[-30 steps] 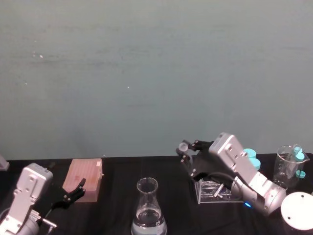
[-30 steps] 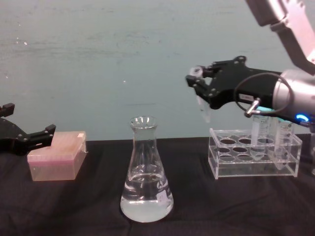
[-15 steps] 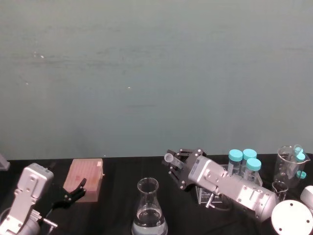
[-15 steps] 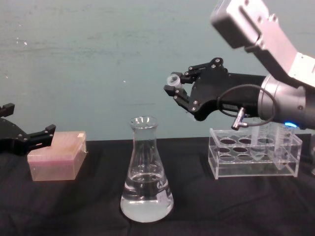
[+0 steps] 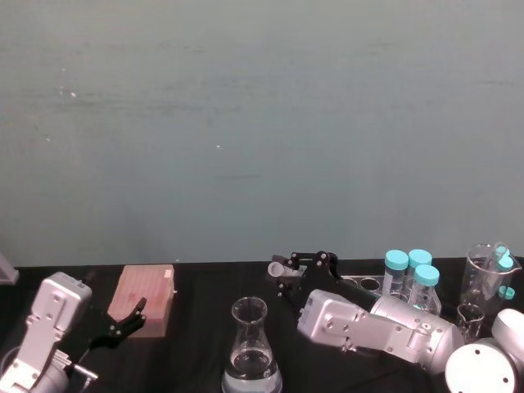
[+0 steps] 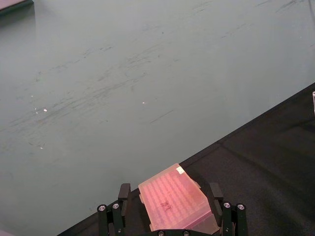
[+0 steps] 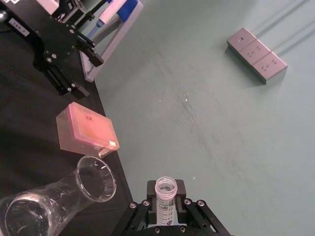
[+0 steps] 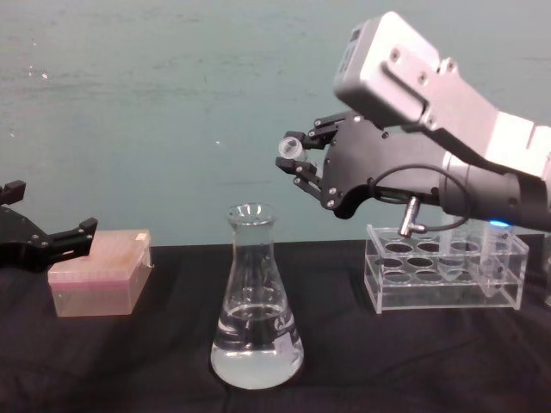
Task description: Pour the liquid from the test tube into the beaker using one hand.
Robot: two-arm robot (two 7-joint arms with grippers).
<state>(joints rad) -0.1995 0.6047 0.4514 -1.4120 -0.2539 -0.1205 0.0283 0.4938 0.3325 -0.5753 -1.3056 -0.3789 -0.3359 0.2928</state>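
My right gripper [image 8: 298,162] pinches the tilted test tube [image 7: 165,195] up beside the beaker [image 8: 256,301] near the worktop's [image 8: 129,361] front edge, so tipping here could spill its contents outside the narrow neck, while my left gripper [image 8: 53,240] idles spread.

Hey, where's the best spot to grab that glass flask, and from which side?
I'd grip the beaker at its narrow neck, just under the flared rim, coming in level from the robot's left. It stands upright, its base looks too wide, and the right gripper holds the test tube up on its right.
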